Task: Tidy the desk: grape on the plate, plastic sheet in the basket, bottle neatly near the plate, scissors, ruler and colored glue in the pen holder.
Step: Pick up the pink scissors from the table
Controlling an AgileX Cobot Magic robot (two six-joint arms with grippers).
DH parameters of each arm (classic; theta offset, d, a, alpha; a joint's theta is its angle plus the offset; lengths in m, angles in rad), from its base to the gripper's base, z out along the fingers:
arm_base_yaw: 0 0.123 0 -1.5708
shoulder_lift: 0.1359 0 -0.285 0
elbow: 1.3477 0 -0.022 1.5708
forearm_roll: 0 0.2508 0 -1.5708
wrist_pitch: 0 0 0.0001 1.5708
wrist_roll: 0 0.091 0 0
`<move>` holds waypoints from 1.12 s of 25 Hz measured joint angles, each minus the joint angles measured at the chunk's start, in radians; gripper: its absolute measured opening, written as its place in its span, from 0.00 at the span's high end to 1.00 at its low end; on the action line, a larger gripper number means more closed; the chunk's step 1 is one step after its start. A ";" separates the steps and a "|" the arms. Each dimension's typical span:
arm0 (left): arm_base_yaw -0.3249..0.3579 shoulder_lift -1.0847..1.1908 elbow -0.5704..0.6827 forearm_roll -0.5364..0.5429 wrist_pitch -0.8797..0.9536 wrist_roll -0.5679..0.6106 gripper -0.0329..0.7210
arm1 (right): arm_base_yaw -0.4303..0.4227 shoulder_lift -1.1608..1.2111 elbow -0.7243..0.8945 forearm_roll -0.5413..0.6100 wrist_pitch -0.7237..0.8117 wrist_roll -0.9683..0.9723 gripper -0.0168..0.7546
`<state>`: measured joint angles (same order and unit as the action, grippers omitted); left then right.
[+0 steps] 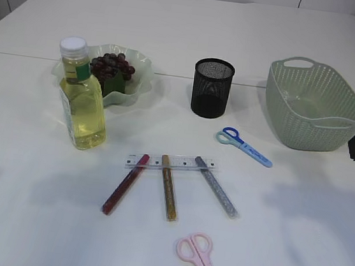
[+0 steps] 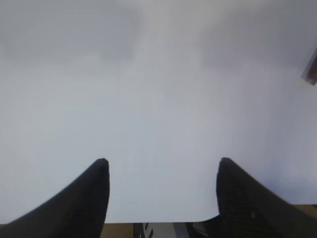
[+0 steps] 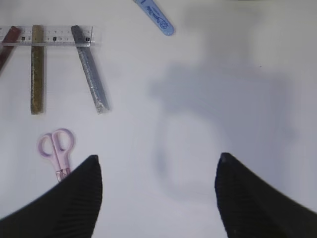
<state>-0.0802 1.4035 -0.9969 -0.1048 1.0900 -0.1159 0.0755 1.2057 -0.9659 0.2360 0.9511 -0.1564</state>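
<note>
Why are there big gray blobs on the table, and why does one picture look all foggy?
Exterior view: the gray patches on the table are soft shadows, probably from the arms overhead. Right wrist view: a large blurry shadow spreads right of the silver glue stick, which looks sharp. Left wrist view: almost only bare white table, soft and featureless, with the left gripper dark at the bottom.

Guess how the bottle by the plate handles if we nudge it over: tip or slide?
The bottle stands upright and tall on a narrow base, so a push high up, near its white cap, would probably tip it. It looks mostly full of yellow liquid, so likely heavy for its size; a low push should slide it. The smooth clear wall may be slippery.
</note>
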 joint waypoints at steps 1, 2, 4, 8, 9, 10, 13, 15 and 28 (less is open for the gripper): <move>0.000 0.000 0.000 -0.002 0.017 0.000 0.31 | 0.007 0.003 -0.007 0.000 0.005 0.008 0.28; 0.000 0.000 0.000 -0.003 0.029 0.000 0.31 | 0.021 0.008 -0.015 0.000 0.010 0.015 0.31; 0.000 0.000 0.000 -0.004 0.039 0.002 0.31 | 0.064 0.020 -0.026 0.000 0.023 0.025 0.35; 0.000 0.000 0.000 -0.004 0.041 0.003 0.31 | 0.206 0.065 -0.031 -0.051 0.033 0.104 0.37; 0.000 0.000 0.000 -0.004 0.041 0.003 0.31 | 0.238 0.082 -0.031 -0.074 0.033 0.134 0.37; 0.000 0.000 0.000 -0.004 0.041 0.003 0.31 | 0.259 0.097 -0.034 -0.092 0.033 0.156 0.37; 0.000 0.000 0.000 -0.002 0.041 0.003 0.31 | 0.288 0.173 -0.073 -0.109 0.039 0.182 0.38; 0.000 0.000 0.000 -0.002 0.041 0.003 0.31 | 0.290 0.227 -0.122 -0.129 0.057 0.184 0.38; 0.000 0.000 0.000 0.000 0.027 0.019 0.32 | 0.461 0.411 -0.306 -0.133 0.213 0.150 0.38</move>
<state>-0.0802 1.4036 -0.9969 -0.1048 1.1169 -0.0973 0.5364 1.6164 -1.2721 0.1026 1.1644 -0.0065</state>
